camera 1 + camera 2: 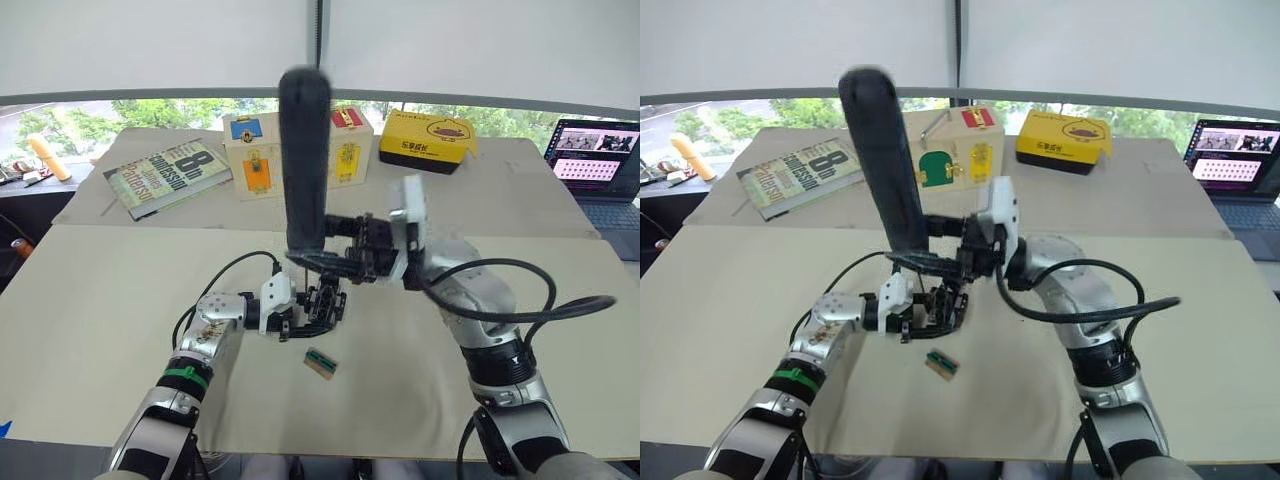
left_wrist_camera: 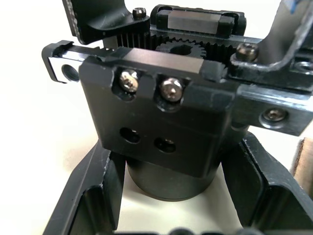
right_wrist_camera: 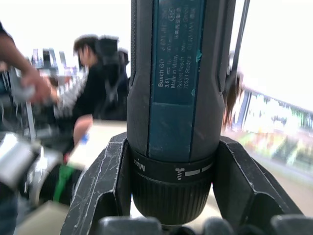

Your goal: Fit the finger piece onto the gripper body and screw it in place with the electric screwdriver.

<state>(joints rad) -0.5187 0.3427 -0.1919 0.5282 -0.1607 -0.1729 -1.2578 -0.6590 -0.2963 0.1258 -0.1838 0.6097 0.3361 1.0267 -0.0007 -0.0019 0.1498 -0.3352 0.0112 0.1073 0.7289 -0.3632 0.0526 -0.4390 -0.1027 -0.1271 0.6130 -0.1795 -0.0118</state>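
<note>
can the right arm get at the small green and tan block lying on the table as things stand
Probably not yet. The right gripper is shut on the dark blue-black cylindrical electric screwdriver, so it has no free fingers. The small green and tan block itself lies uncovered on the table.

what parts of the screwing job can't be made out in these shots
- Bit tip of the electric screwdriver: head views, too small and lost against the gripper body.
- Finger piece: left wrist view, cannot tell it from the body's parts.
- Small green item: too small to identify.
</note>
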